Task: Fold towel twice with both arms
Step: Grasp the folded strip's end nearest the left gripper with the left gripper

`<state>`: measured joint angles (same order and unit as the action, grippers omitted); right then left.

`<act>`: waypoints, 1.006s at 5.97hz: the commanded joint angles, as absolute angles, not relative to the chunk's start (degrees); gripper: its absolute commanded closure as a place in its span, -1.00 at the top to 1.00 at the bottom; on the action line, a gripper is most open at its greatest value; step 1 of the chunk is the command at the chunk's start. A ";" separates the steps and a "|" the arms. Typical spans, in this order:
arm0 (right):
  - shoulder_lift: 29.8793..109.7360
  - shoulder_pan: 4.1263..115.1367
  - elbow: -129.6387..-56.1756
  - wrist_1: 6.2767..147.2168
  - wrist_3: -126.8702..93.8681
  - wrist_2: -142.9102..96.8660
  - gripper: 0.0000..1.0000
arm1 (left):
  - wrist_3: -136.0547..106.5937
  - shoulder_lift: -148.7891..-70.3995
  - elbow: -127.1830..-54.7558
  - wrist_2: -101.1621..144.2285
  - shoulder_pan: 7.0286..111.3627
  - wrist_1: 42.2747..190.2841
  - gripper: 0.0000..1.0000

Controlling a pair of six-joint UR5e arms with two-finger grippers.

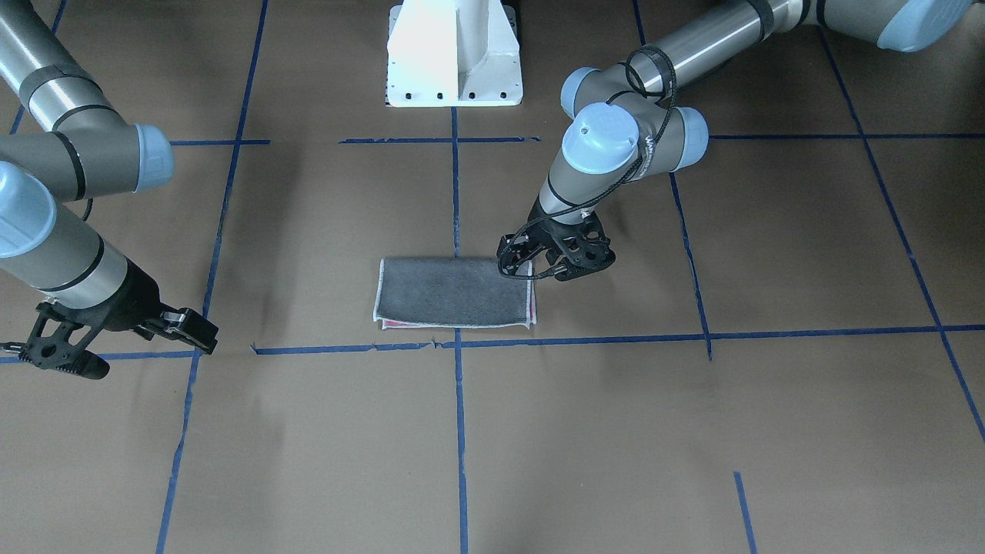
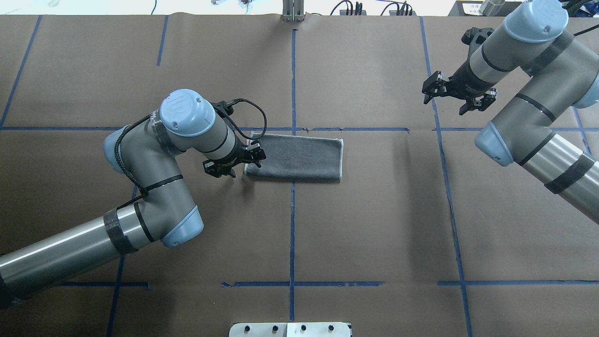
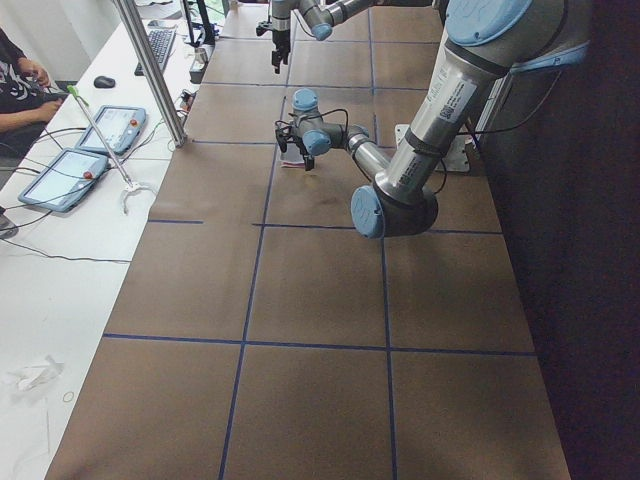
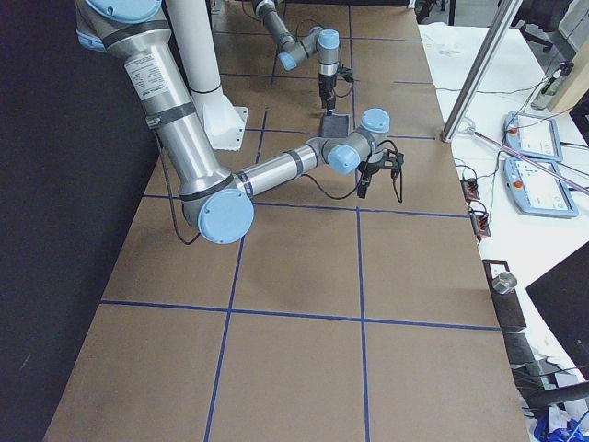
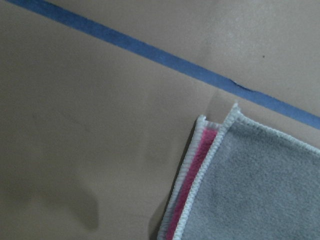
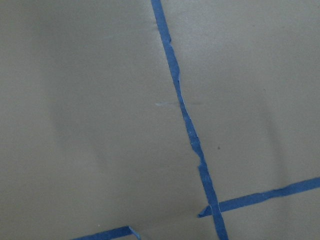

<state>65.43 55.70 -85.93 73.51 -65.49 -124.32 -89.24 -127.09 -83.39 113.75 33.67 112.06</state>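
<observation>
We see a brown paper-covered table (image 2: 374,210) gridded with blue tape (image 2: 292,224), and a white desk (image 3: 60,250) alongside it. The towel (image 2: 299,157) lies mid-table, folded once and grey side up, with a pink strip along one edge. The left gripper (image 2: 236,164) hangs with jaws apart at the towel's short edge. The right gripper (image 2: 447,100) is spread wide, well apart from the towel.
</observation>
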 commanded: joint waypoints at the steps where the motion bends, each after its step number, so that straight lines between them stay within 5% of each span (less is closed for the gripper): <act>1: 65.48 55.63 -85.87 73.48 -65.48 -124.36 1.00 | -89.30 -127.35 -82.97 113.73 33.22 112.32 0.17; 4: 65.04 55.55 -85.87 73.48 -65.48 -124.10 1.00 | -89.65 -127.44 -82.97 113.73 32.87 112.24 -0.08; 6: 65.04 55.63 -85.96 73.48 -65.48 -124.19 1.00 | -89.74 -127.44 -82.97 113.73 32.87 112.06 -0.50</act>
